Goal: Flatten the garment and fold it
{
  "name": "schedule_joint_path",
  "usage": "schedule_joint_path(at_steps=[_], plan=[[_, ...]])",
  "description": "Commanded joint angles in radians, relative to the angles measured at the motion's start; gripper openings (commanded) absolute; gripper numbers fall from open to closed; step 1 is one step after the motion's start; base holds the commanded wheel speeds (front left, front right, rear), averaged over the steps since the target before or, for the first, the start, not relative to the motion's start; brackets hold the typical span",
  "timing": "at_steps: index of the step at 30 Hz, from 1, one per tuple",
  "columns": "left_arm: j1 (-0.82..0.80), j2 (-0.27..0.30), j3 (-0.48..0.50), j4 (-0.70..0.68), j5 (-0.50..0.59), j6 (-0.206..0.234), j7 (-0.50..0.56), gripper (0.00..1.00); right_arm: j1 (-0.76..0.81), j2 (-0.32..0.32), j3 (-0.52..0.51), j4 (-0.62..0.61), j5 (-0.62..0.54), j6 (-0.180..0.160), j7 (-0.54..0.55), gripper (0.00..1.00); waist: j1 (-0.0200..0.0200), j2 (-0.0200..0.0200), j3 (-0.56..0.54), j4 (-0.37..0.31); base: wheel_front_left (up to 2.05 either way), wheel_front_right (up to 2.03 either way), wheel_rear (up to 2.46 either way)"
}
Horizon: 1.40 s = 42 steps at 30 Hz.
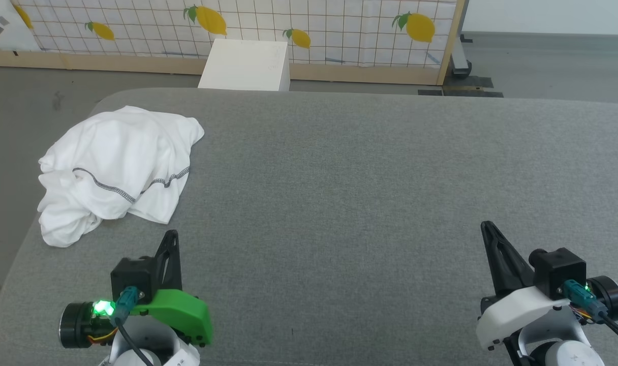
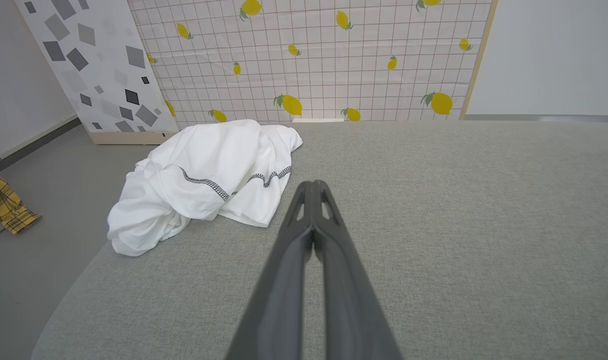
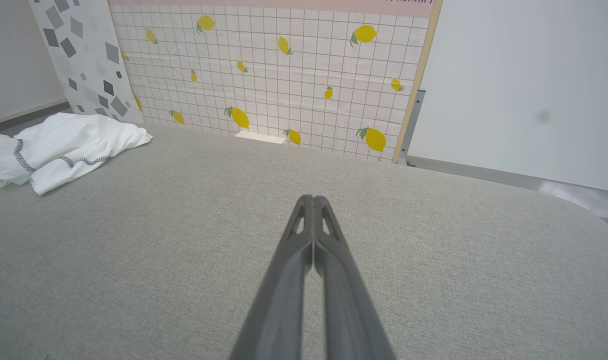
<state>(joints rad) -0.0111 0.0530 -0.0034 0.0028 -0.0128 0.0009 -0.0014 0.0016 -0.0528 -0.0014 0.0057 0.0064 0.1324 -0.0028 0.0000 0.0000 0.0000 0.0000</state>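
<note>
The garment (image 1: 117, 170), a white T-shirt with dark zigzag stitching, lies crumpled in a heap at the left edge of the grey padded table (image 1: 370, 173). It also appears in the left wrist view as the garment (image 2: 209, 175) and far left in the right wrist view as the garment (image 3: 59, 150). My left gripper (image 1: 172, 235) is shut and empty, hovering just in front of the heap's near edge; its tips (image 2: 314, 184) are pressed together. My right gripper (image 1: 487, 224) is shut and empty at the lower right, far from the shirt, with tips (image 3: 314, 198) together.
A rigid white box (image 1: 246, 64) stands on the floor behind the table's far edge. A lemon-print tiled panel (image 1: 309, 30) backs the scene. A yellow plaid cloth (image 2: 6, 205) lies on the floor left of the table. Bare grey surface spans the middle and right.
</note>
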Motion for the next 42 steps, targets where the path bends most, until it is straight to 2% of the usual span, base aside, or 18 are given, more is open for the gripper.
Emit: schedule_joint_path(at_steps=[1, 28, 29, 42], plan=[[0.011, -0.003, 0.003, -0.003, 0.013, -0.001, 0.001, 0.00, -0.002, 0.003, 0.001, -0.006, -0.006, -0.002, 0.003, 0.00, 0.0000, 0.0000, 0.000, 0.000, 0.00, 0.00, 0.00], [0.011, -0.003, 0.003, -0.003, 0.013, -0.001, 0.001, 0.00, -0.002, 0.003, 0.001, -0.006, -0.006, -0.002, 0.003, 0.00, 0.0000, 0.0000, 0.000, 0.000, 0.00, 0.00, 0.00], [0.000, 0.000, 0.000, 0.000, 0.000, 0.000, 0.000, 1.00, 0.000, 0.000, 0.000, 0.000, 0.000, 0.000, 0.000, 1.00, 0.0000, 0.0000, 0.000, 0.000, 0.00, 0.00, 0.00], [-0.011, 0.000, -0.018, 0.018, -0.016, 0.010, -0.019, 1.00, -0.006, 0.000, -0.002, 0.007, 0.004, 0.000, -0.014, 1.00, 0.0000, 0.0000, 0.000, 0.004, 0.00, 0.00, 0.00]])
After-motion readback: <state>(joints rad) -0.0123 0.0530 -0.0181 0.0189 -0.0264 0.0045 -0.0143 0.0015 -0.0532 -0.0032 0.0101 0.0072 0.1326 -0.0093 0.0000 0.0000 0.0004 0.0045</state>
